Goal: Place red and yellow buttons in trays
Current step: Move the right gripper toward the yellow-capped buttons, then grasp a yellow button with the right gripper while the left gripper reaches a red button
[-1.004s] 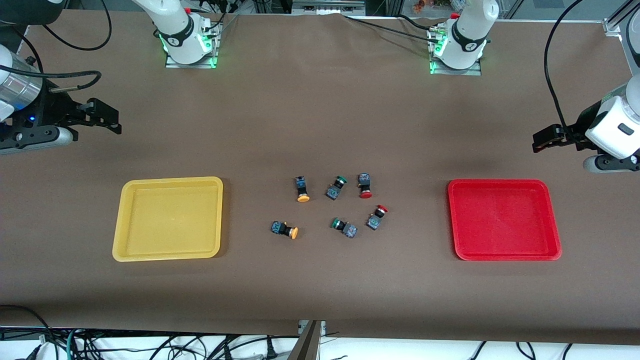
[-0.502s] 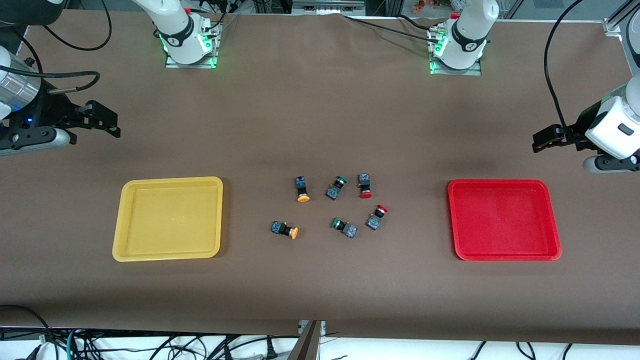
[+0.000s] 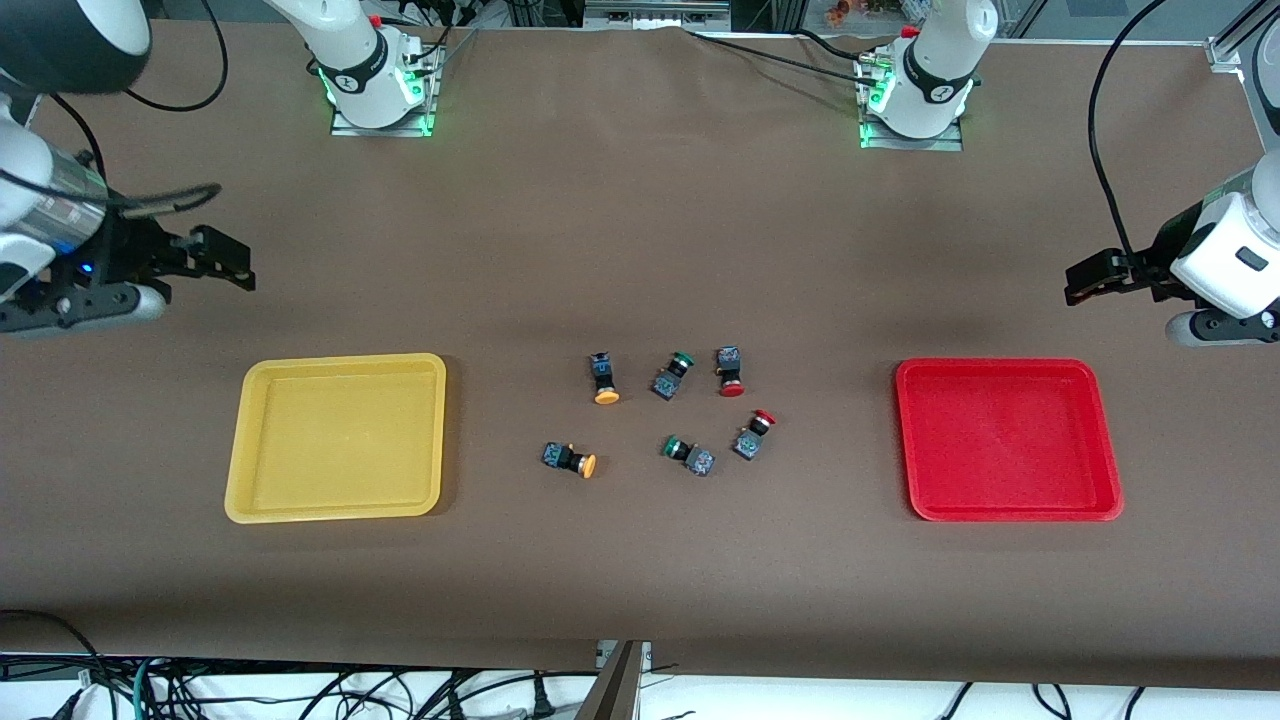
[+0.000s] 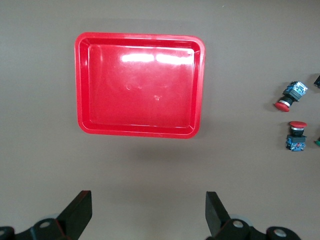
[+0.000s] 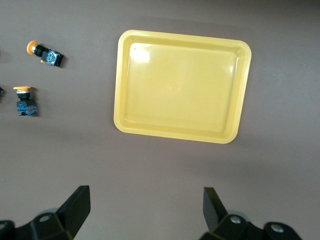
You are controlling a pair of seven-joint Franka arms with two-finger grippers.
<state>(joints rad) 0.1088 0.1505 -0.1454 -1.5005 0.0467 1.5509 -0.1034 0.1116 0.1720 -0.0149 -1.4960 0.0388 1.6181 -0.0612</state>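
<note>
Two yellow-capped buttons (image 3: 603,378) (image 3: 570,459) and two red-capped buttons (image 3: 729,370) (image 3: 752,434) lie loose mid-table between the yellow tray (image 3: 340,437) and the red tray (image 3: 1008,440). Both trays hold nothing. My right gripper (image 3: 235,262) hangs open over bare table beside the yellow tray (image 5: 182,85); its wrist view catches both yellow buttons (image 5: 45,54) (image 5: 23,101). My left gripper (image 3: 1085,280) hangs open over bare table beside the red tray (image 4: 140,85), with both red buttons (image 4: 290,96) (image 4: 296,136) in its wrist view. Nothing sits between either pair of fingers.
Two green-capped switches (image 3: 675,374) (image 3: 688,454) lie among the buttons, each close to a red one. The arm bases (image 3: 375,80) (image 3: 915,90) stand along the table edge farthest from the front camera. Cables hang below the nearest edge.
The right arm has swung a little toward the table's middle, carrying its open gripper with it. The left arm and all buttons have stayed put.
</note>
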